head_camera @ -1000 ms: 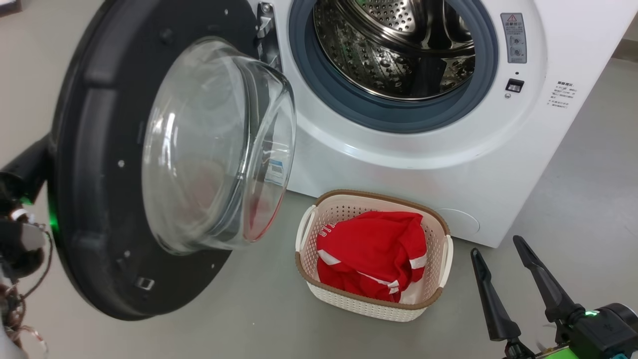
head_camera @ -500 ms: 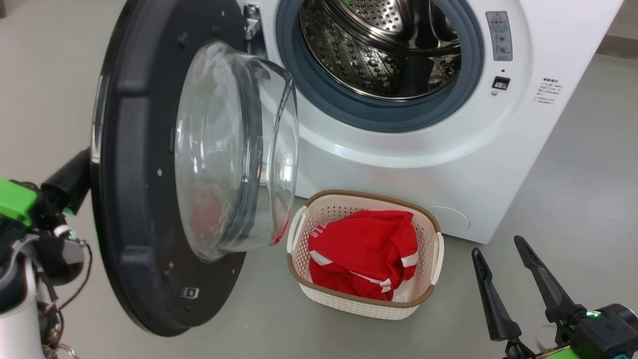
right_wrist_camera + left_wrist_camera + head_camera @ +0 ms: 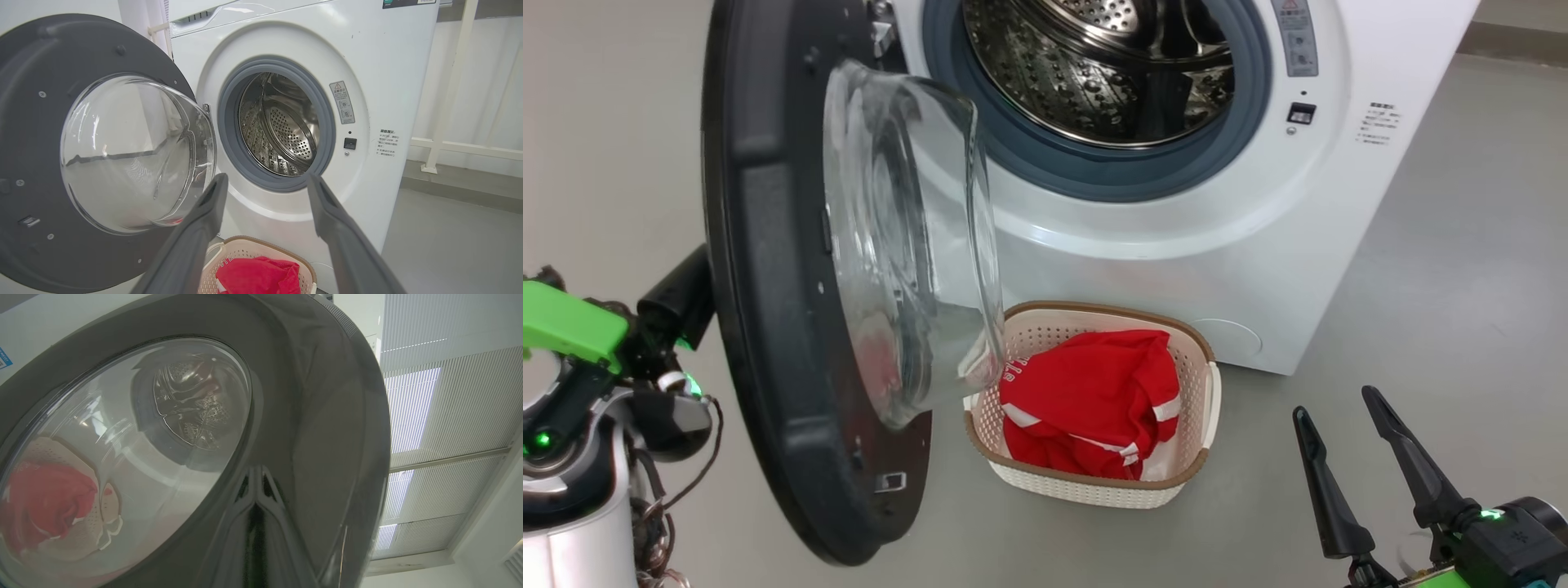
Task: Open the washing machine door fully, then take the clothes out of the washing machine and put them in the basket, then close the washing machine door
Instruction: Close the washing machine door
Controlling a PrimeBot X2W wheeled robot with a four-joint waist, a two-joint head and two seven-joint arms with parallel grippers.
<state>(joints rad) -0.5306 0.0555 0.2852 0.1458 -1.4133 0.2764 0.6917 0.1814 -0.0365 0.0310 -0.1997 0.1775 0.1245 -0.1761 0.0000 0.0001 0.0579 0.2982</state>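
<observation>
Washing machine door (image 3: 760,245) hangs open, outer face touching the left gripper (image 3: 255,516), whose jaws are pressed together, empty. The right gripper (image 3: 1334,404) gapes empty, basket (image 3: 1094,310) of clothes (image 3: 1086,384) ahead-left of its jaws.

Red, white-striped clothes (image 3: 1086,384) — cream perforated basket (image 3: 1086,492).

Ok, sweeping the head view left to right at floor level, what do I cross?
left arm → washing machine door, standing open → basket holding the clothes → right gripper, fingers apart.
</observation>
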